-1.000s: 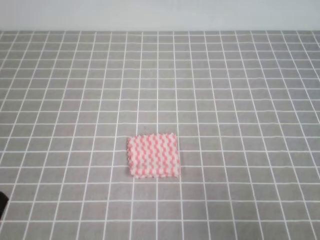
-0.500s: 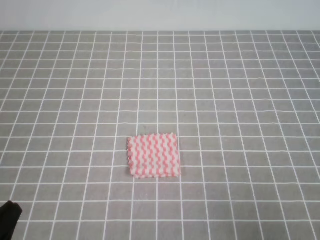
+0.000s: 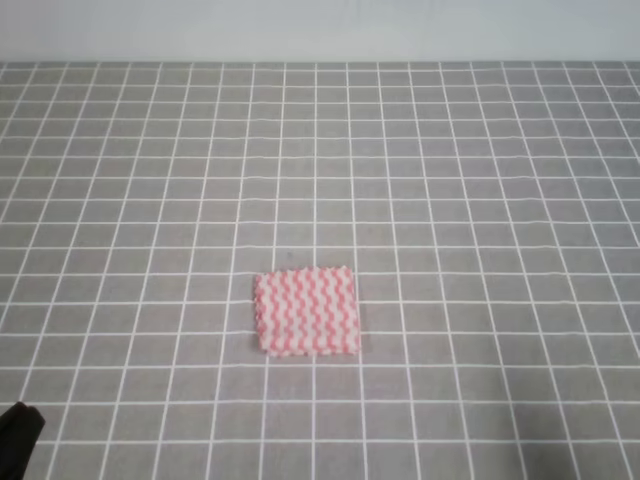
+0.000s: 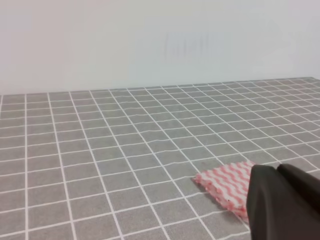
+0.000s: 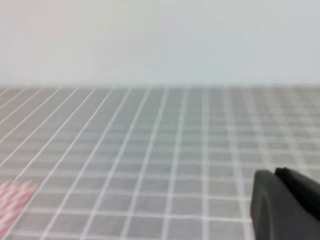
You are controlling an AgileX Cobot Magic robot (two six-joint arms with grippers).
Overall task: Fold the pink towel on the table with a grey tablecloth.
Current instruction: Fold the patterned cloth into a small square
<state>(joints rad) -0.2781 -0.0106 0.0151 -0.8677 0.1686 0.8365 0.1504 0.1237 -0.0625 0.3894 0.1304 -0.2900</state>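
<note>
The pink towel lies flat on the table with a grey tablecloth, a little below the middle of the high view. It has pink-and-white wavy stripes. Only a black tip of my left gripper shows at the bottom left corner, well away from the towel. In the left wrist view the left gripper has its fingers pressed together, empty, with the towel just ahead of it. My right gripper also looks shut and empty, and the towel sits far to its left.
The grey gridded cloth runs to a pale wall at the back. Nothing else stands on the cloth in any view.
The left gripper's black tip has moved slightly right in the bottom left corner of the high view. The towel has not moved.
</note>
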